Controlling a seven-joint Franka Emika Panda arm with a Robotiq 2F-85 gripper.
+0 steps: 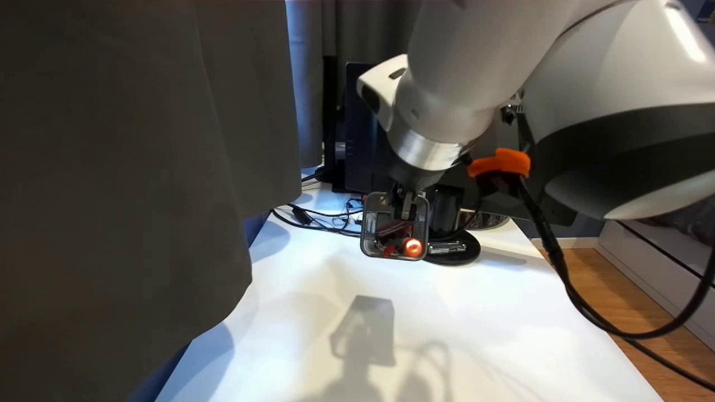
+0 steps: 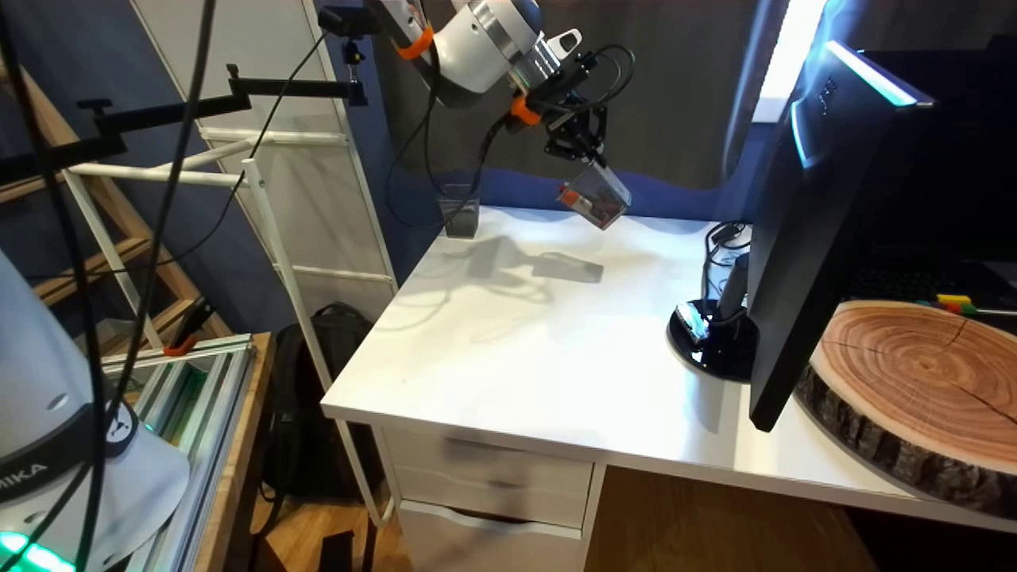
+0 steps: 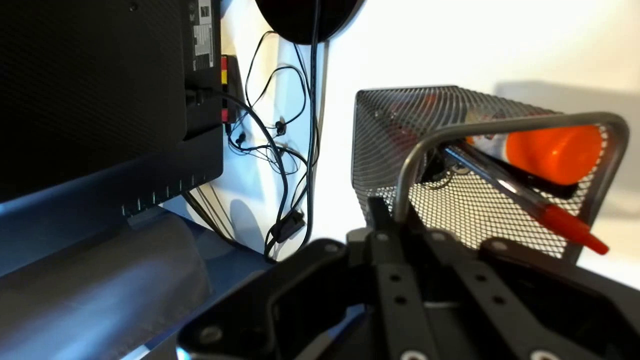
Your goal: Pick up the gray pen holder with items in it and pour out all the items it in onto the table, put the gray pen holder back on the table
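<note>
Claw (image 3: 398,212): its two fingers are pinched together upon the rim of the gray pen holder (image 3: 470,212), with only the thin wall between them, at one side of the mouth.
Grip risk: since just one wall is held, I suppose the holder could turn or slip if the wrist rotates too quickly.
Holder's place: in the air over the desk (image 2: 493,357), well apart from its surface, tilted, the mouth appearing higher than the bottom in an exterior view.
Holder's look: boxy, of dark gray mesh, with rounded corners and a smooth metal rim; the contents can be seen through the walls.
Red-capped pen (image 3: 515,192): inside and slanting, its tip reaching past the rim in the wrist view; probably it would slide out first.
Orange-capped item (image 3: 555,152): inside, beside this pen; its round cap makes me expect rolling after a fall.
Other items (image 1: 394,229): red pieces, not clear enough to count.
Pouring risk: the pouring seems not yet done; from this height, falling pens may bounce over the edge, and long ones may lodge across the mouth. Lowering first would be prudent, in my judgement.
Monitor (image 2: 818,238) and cables (image 3: 313,85): on the desk, apart from the holder; whatever is poured toward that side could land among the cables.
</note>
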